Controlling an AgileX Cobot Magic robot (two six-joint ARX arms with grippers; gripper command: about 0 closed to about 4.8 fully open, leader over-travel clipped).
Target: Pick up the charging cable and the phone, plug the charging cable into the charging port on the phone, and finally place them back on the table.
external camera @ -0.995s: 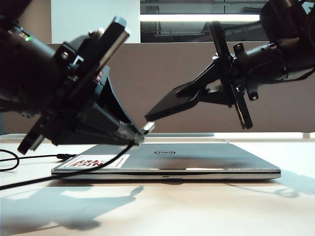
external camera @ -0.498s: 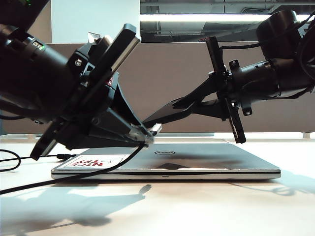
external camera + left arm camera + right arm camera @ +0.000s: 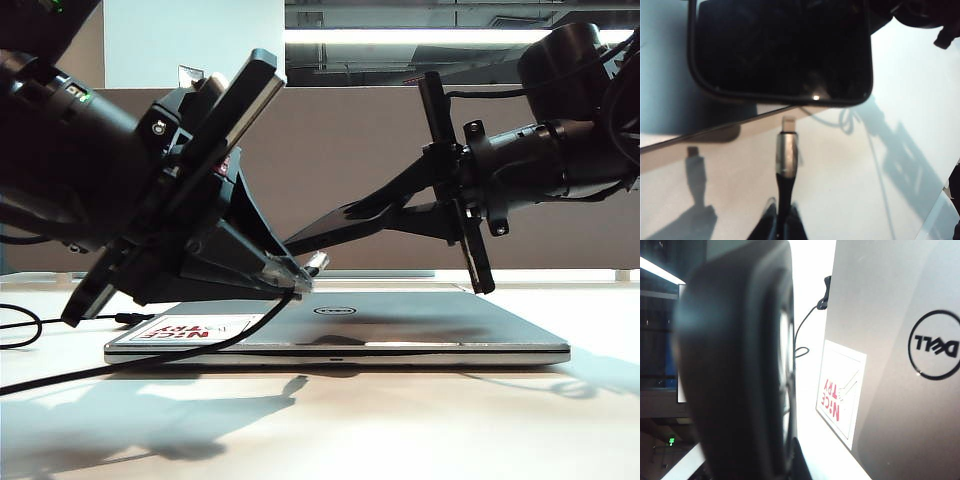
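Both arms have dropped toward the laptop [image 3: 340, 335]. Left gripper [image 3: 780, 220] clamped on the charging cable [image 3: 786, 160], right gripper [image 3: 350, 215] on the phone [image 3: 780, 50]. Plug tip now just short of the phone's edge; insertion pending.

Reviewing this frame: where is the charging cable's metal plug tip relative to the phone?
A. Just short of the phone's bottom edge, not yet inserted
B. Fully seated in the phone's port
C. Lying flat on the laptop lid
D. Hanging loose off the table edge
A: in the left wrist view, the charging cable, held by the left end effector, has its tip just short of the phone, which the right end effector holds above the laptop.
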